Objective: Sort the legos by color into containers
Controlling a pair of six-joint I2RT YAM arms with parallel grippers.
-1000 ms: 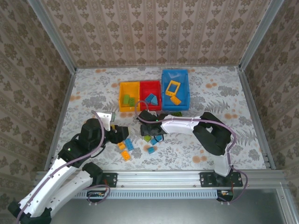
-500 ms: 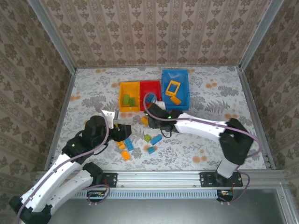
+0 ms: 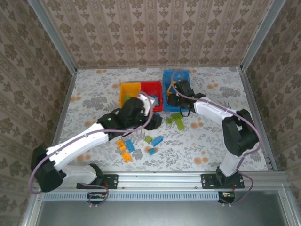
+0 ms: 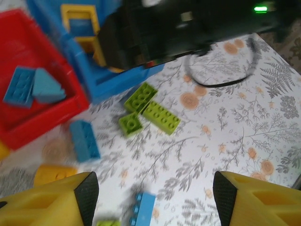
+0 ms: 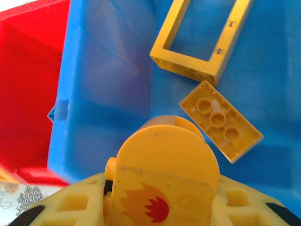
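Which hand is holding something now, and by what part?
Right hand grips a yellow round-topped brick by its lower sides; left hand is open, holding nothing.

table (image 3: 94, 92): yellow bin (image 3: 130, 85), red bin (image 3: 151, 84), blue bin (image 3: 187, 80), loose legos (image 3: 157, 141)

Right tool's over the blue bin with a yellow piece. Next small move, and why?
Probably open the right tool and let the rounded yellow piece drop. It sits clamped in the tool directly above the blue bin, where a yellow frame and a yellow brick already lie, so the colour seems to match.
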